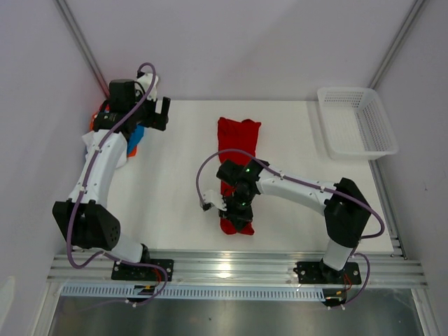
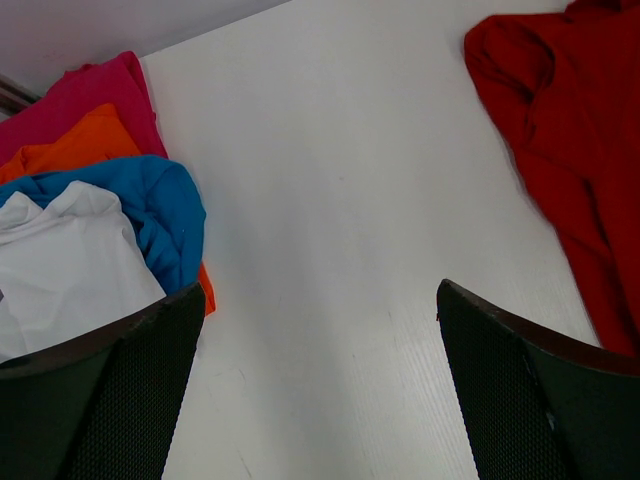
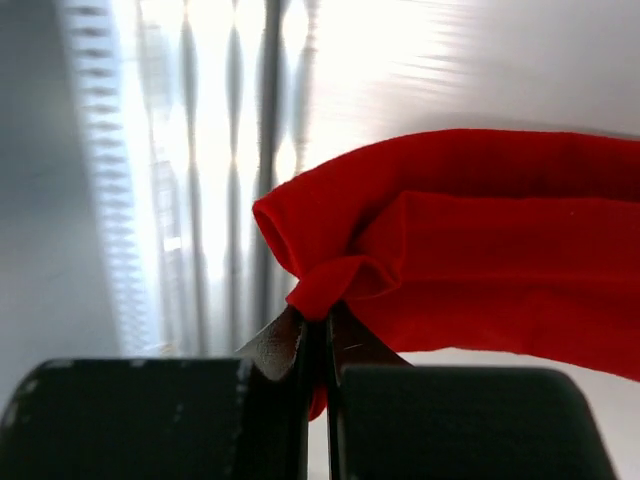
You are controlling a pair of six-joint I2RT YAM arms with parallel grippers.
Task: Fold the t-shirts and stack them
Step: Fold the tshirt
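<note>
The red t-shirt (image 1: 236,140) lies as a long narrow strip down the middle of the table, also in the left wrist view (image 2: 565,130). My right gripper (image 1: 236,213) is shut on a pinch of its near end (image 3: 470,260), with cloth squeezed between the jaws. A pile of pink (image 2: 85,95), orange (image 2: 85,143), blue (image 2: 150,205) and white (image 2: 65,265) t-shirts lies at the far left. My left gripper (image 2: 320,390) is open and empty over bare table between the pile and the red shirt, seen also in the top view (image 1: 157,112).
A white mesh basket (image 1: 355,120) stands at the far right corner. The metal rail (image 1: 231,269) runs along the table's near edge, close behind my right gripper.
</note>
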